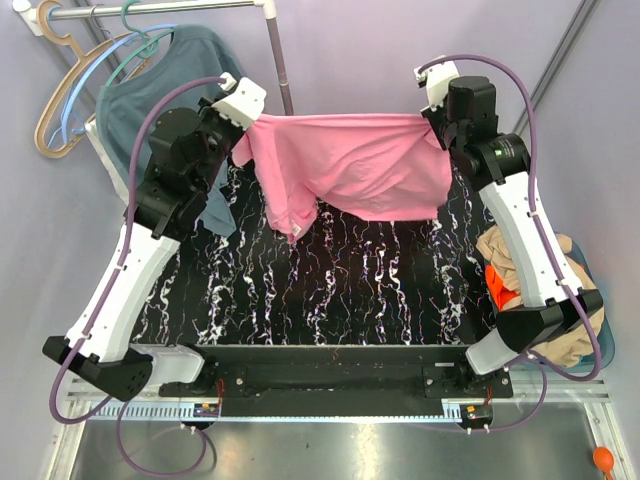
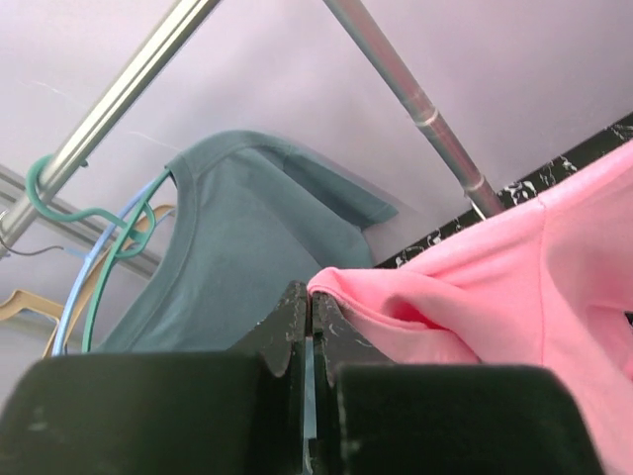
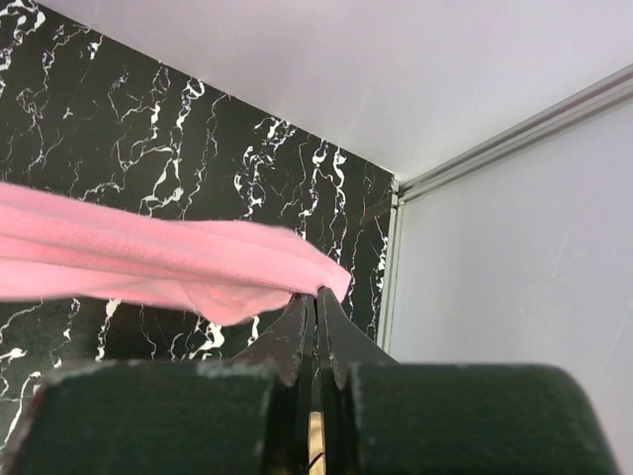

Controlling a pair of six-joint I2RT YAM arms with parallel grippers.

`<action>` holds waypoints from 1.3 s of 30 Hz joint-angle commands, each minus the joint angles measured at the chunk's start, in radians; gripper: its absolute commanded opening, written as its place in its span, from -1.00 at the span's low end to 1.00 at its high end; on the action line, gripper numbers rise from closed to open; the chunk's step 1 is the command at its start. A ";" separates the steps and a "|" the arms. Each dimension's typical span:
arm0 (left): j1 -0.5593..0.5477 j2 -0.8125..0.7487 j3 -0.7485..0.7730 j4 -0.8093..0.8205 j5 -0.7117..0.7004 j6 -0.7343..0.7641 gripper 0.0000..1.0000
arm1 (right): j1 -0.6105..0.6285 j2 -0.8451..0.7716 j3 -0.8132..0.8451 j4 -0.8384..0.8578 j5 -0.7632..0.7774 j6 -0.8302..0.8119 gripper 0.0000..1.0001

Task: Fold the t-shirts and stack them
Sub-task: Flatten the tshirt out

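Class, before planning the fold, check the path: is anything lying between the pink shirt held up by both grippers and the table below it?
Nothing visible does. The table beneath the pink shirt shows only its marble top. The teal shirt hangs off to the left, and the pile of other shirts sits at the right edge.

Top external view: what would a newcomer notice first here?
A bright pink t-shirt hangs stretched in the air over the far half of the black marbled table, pinched at either end by the left gripper and right gripper. A teal shirt hangs on the rack far left.
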 commanded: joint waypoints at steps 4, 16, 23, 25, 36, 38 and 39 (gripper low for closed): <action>0.020 -0.028 0.065 0.008 -0.054 0.017 -1.00 | -0.022 -0.112 -0.099 -0.030 -0.025 -0.056 -1.00; -0.059 -0.234 -0.454 -0.089 0.030 0.023 -1.00 | -0.022 -0.331 -0.577 -0.247 -0.365 -0.010 -1.00; -0.123 -0.237 -0.599 -0.149 0.042 0.032 -1.00 | -0.022 -0.387 -0.699 -0.305 -0.487 -0.021 -1.00; -0.121 -0.182 -0.608 -0.119 0.046 0.040 -1.00 | -0.022 -0.345 -0.733 -0.274 -0.461 -0.027 -1.00; -0.123 0.182 -0.507 0.084 0.010 0.107 -1.00 | -0.023 0.027 -0.818 0.014 -0.372 -0.079 -1.00; -0.123 0.244 -0.479 0.110 -0.007 0.120 -1.00 | -0.025 0.103 -0.776 0.051 -0.332 -0.082 -1.00; -0.124 0.261 -0.469 0.133 -0.022 0.124 -1.00 | -0.023 0.126 -0.761 0.059 -0.306 -0.085 -1.00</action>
